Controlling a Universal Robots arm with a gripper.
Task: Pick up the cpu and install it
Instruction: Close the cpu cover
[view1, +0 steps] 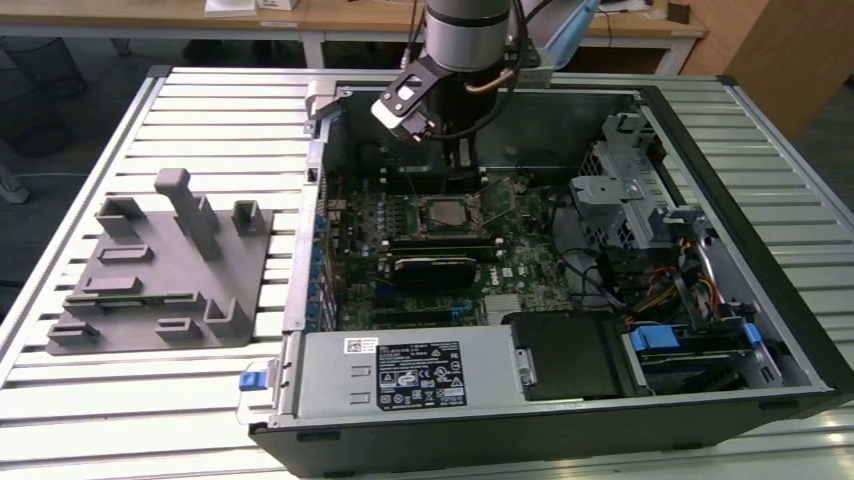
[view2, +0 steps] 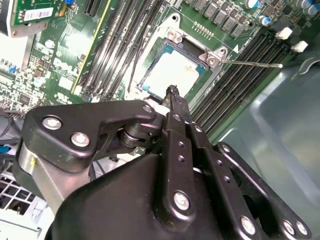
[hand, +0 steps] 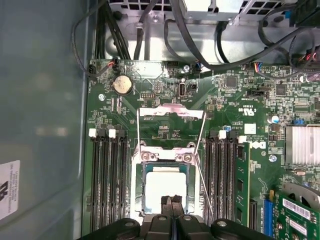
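The cpu (hand: 165, 189) is a shiny silver square lying flat inside the motherboard socket (hand: 141, 175); it also shows in the second wrist view (view2: 172, 72) and the exterior view (view1: 438, 212). The socket's metal load plate (hand: 170, 114) is swung open, and its thin lever (hand: 201, 170) stands out beside it. My gripper (hand: 171, 201) hangs over the near edge of the cpu with its two fingers pressed together and nothing between them. In the second wrist view the fingertips (view2: 173, 93) end just short of the chip's edge. In the exterior view the gripper (view1: 461, 170) reaches down into the open computer case.
The open case (view1: 747, 180) lies on a slatted table. Memory slots (hand: 107, 180) flank the socket, with a memory stick (hand: 241, 185) on one side. Cables (hand: 200, 40) and a drive cage (view1: 641, 170) crowd the case. A grey fixture block (view1: 167, 270) sits at the exterior view's left.
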